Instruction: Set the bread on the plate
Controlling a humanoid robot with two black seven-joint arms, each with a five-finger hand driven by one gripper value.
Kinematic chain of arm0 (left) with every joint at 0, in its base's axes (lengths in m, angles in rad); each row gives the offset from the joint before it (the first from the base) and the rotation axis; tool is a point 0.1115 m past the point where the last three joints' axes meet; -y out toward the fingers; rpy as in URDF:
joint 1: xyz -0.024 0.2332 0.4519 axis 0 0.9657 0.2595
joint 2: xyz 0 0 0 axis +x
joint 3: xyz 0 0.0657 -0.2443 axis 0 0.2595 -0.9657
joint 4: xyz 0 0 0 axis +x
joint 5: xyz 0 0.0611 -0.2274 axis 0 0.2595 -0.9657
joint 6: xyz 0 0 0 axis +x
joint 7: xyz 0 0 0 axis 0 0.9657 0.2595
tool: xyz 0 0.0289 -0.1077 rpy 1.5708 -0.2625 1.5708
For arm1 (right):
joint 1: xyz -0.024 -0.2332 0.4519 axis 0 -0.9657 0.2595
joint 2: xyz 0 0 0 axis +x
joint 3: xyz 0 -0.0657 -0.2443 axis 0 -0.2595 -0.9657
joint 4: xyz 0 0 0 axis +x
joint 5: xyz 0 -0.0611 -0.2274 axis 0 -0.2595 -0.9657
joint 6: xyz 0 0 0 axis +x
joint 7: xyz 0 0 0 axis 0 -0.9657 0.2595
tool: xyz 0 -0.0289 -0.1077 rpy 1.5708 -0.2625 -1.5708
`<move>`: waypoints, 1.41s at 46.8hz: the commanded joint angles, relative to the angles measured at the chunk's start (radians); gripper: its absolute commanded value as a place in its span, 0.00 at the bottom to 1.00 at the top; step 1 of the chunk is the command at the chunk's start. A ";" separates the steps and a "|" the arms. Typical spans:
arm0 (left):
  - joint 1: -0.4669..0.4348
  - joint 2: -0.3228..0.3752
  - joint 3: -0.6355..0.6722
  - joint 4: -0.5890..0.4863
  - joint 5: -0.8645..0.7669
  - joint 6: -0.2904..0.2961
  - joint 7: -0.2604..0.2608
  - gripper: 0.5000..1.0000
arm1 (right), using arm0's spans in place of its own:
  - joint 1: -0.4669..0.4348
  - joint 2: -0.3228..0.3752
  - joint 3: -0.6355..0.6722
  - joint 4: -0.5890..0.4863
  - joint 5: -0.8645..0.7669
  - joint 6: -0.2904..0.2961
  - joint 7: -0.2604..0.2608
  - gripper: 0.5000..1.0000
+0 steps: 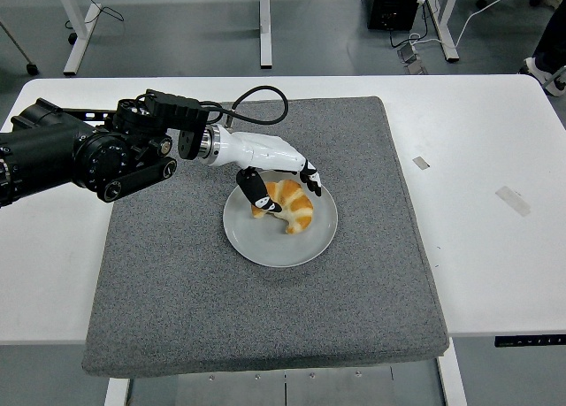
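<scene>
Robot hand (276, 172) spread open just over bread (288, 205); plate (256, 242) beneath

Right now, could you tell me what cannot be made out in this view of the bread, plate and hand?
- Head view: whether the thumb of the left hand touches the bread or hovers just above it; the thumb overlaps the bread's left end.
- The plate rim under the hand is partly hidden by the thumb and fingers.
- The left arm's shoulder end is cut off by the left edge.
- The right arm is out of view.
</scene>
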 commanded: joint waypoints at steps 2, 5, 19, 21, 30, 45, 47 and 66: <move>0.000 0.000 0.000 0.000 -0.005 0.001 0.000 0.61 | 0.000 0.000 0.000 0.000 0.000 0.001 0.000 1.00; 0.002 0.000 -0.002 0.000 -0.008 0.001 0.000 0.64 | 0.000 0.000 0.000 0.000 0.000 -0.001 0.000 1.00; -0.014 0.008 -0.015 0.000 -0.065 0.024 0.000 0.90 | 0.000 0.000 0.000 0.000 0.000 0.001 0.000 1.00; -0.017 0.011 -0.017 0.000 -0.091 0.024 0.000 0.92 | 0.000 0.000 0.000 0.000 0.000 -0.001 0.000 1.00; -0.047 0.026 -0.023 0.000 -0.232 0.024 0.000 0.95 | 0.000 0.000 0.000 0.000 0.000 -0.001 0.000 1.00; -0.035 0.071 -0.114 0.078 -0.488 0.023 0.000 0.96 | 0.000 0.000 0.000 0.000 0.000 -0.001 0.000 1.00; -0.028 0.071 -0.129 0.095 -0.528 0.021 0.000 0.96 | 0.000 0.000 0.000 0.000 0.000 -0.001 0.000 1.00; 0.023 0.055 -0.265 0.264 -0.809 0.015 0.000 0.96 | 0.000 0.000 0.000 0.000 0.000 0.001 0.000 1.00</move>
